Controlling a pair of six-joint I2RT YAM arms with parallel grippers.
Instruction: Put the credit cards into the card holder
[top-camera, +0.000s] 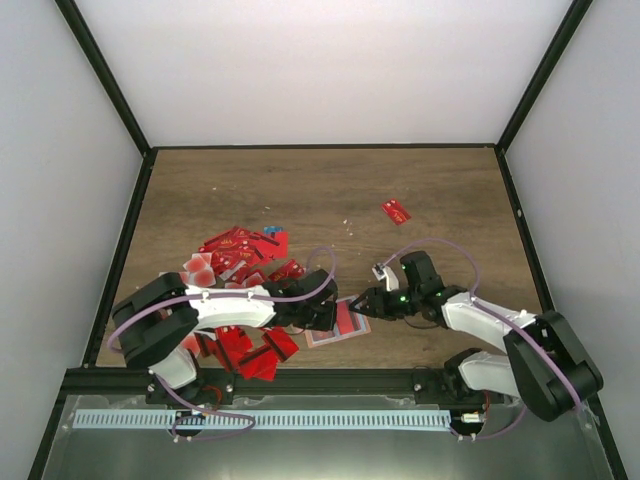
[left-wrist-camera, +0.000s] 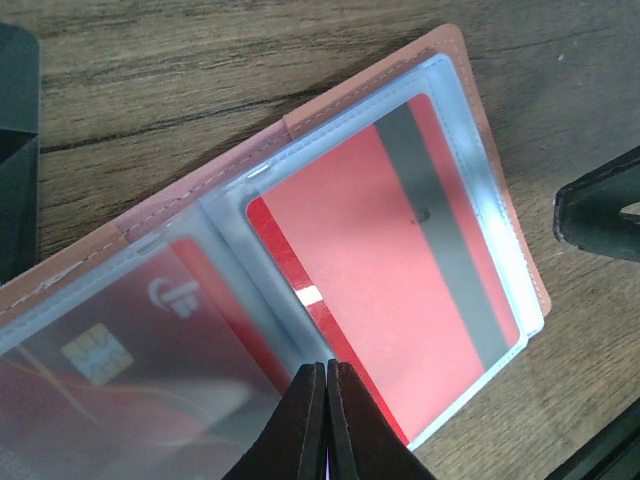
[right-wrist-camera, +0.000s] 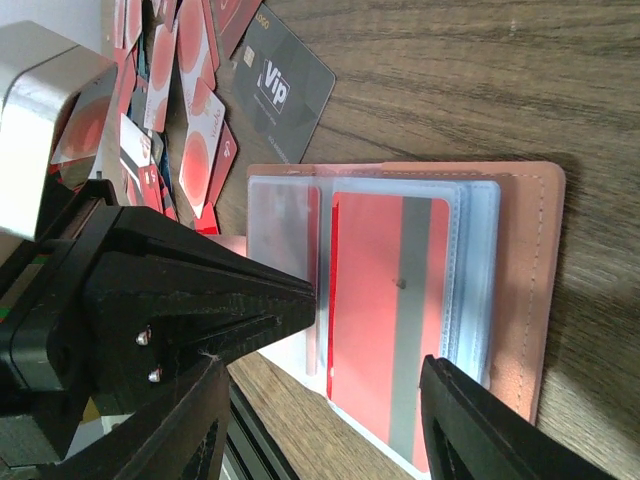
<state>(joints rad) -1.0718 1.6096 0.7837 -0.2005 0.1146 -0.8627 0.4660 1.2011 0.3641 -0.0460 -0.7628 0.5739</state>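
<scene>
Brown wood-grain tabletop inside a white-walled box, for anyone trying to picture the setup. The card holder lies open and flat close to the near edge, about midway along it, right between the 2 arms. Its tan cover is face down and the clear plastic sleeves are facing up.

1 sleeve has a red card with a dark stripe inside it. The sleeve next to it holds a card with a gold chip.

The left end effector sits over the holder at the seam between those 2 sleeves, fingers pressed tight together. I can't see anything caught between them.

The right end effector comes in from the other side with its fingers spread apart over the striped card, not pinching anything as far as I can tell.

The messy pile of red cards is spread toward the near left corner, partly under the left arm. A black "Vip" card lies at the edge of that pile, near the holder. 1 stray red card lies by itself farther back, right of the middle.
</scene>
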